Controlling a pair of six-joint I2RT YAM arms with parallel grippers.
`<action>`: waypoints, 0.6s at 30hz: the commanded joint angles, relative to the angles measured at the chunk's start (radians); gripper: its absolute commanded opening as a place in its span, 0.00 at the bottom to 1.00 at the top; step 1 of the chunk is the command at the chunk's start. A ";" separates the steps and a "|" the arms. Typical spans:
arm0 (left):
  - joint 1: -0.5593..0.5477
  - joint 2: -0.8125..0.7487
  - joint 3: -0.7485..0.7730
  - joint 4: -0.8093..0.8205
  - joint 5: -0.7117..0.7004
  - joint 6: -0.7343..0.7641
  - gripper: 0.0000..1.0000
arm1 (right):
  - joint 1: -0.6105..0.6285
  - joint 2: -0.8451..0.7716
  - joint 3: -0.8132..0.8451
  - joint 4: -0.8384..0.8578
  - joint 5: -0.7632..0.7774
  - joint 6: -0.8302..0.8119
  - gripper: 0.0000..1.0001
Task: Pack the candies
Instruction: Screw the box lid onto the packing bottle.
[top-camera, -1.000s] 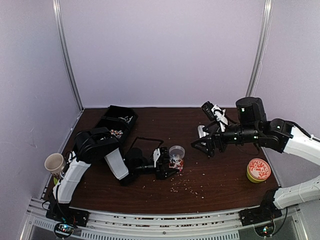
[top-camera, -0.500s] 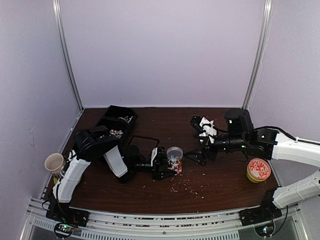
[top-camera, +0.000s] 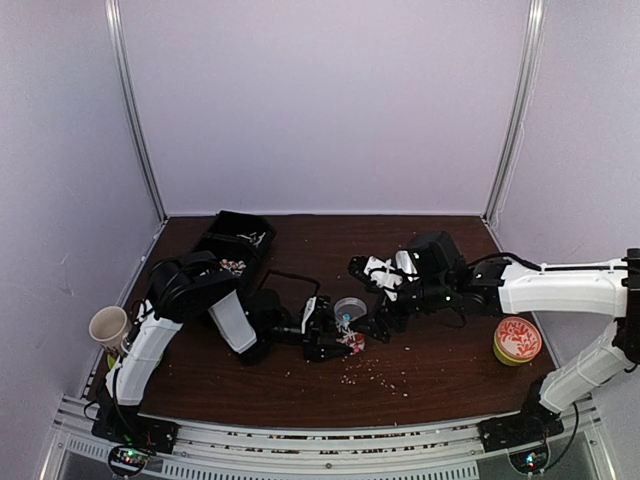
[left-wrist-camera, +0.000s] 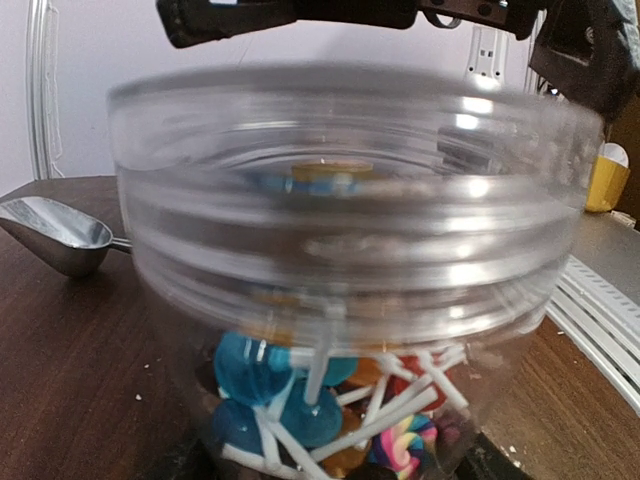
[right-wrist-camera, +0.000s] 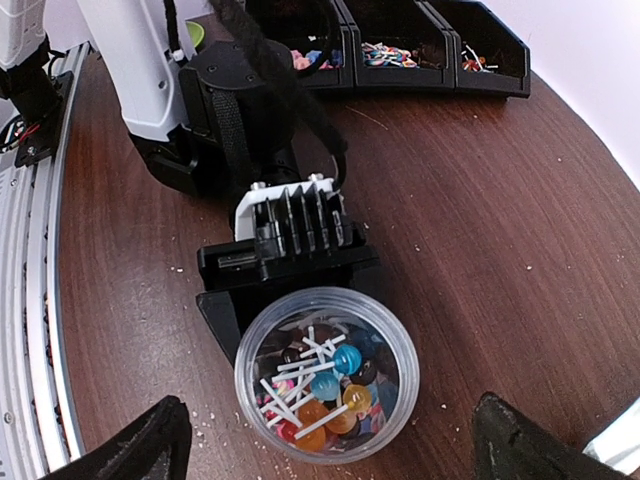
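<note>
While the left end effector (top-camera: 330, 337) pinched the clear jar (right-wrist-camera: 327, 373) on the bench (right-wrist-camera: 480, 250), candies (right-wrist-camera: 318, 385) lay piled inside. Right end effector (top-camera: 378, 322) hovered over its mouth, spread wide, seemingly empty. Judged filling step; next calls for lowering the right end effector to the jar and closing it there.

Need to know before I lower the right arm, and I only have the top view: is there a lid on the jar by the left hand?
Observer: No lid. The right wrist view looks straight down into the open jar.
Operator: What's inside?
Observer: Round candies on white sticks, blue, orange and red. The left wrist view shows them only at the bottom.
Operator: Are the hands clear of the rim?
Observer: The right hand is spread wide with a fingertip on either side of the jar. The left hand sits against the jar's side and looks closed on it.
</note>
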 joint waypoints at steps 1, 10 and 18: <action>0.007 0.045 0.011 -0.030 0.042 0.010 0.56 | 0.004 0.028 0.058 0.020 -0.013 -0.019 0.97; 0.008 0.044 0.015 -0.053 0.040 0.016 0.56 | 0.004 0.109 0.125 -0.026 -0.037 -0.019 0.91; 0.007 0.042 0.019 -0.068 0.034 0.023 0.56 | 0.005 0.145 0.150 -0.059 -0.041 -0.015 0.82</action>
